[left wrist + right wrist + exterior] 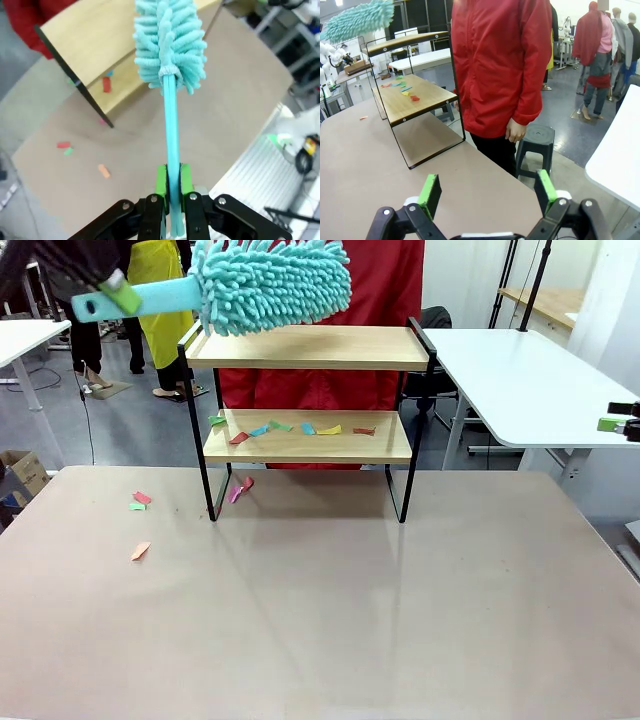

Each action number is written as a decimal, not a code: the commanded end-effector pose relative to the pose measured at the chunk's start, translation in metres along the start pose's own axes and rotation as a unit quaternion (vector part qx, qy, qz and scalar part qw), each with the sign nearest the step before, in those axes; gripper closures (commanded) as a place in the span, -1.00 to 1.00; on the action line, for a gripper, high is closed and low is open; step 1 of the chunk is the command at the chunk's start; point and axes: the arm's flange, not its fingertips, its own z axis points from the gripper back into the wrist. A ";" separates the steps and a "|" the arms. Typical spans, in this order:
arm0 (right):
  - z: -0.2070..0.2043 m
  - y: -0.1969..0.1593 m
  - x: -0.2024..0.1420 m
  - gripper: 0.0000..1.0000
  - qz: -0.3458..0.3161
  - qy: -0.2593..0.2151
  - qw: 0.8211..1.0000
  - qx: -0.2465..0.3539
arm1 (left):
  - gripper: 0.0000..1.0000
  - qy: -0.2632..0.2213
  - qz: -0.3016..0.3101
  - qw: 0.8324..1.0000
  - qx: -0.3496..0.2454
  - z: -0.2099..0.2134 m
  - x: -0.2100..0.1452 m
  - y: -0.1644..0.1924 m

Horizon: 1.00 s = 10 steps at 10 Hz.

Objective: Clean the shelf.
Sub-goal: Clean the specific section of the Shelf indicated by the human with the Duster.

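Note:
The shelf is a two-board wooden rack in a black frame, standing at the back middle of the table. Several coloured paper scraps lie on its lower board. A teal fluffy duster hangs over the left end of the top board; I cannot tell whether it touches. My left gripper is shut on the duster's teal handle, up at the top left. My right gripper stands open and holds nothing, off the table's right side. From there the shelf and the duster lie to the left.
More scraps lie on the brown table left of the shelf, two under it. A person in a red jacket stands right behind the shelf beside a black stool. White tables flank the far side.

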 end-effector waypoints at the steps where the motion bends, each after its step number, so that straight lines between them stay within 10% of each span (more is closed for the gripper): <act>1: -0.001 0.001 0.002 -1.00 0.002 0.000 1.000 -0.001 | 0.74 0.028 -0.043 0.998 -0.026 0.017 0.002 0.010; 6: -0.001 0.001 0.002 -1.00 0.002 0.000 1.000 -0.001 | 0.74 0.019 -0.210 0.972 -0.101 0.019 -0.011 0.013; 10: -0.001 0.001 0.002 -1.00 0.002 0.000 1.000 -0.001 | 0.74 0.138 -0.312 0.933 -0.114 -0.010 -0.013 0.015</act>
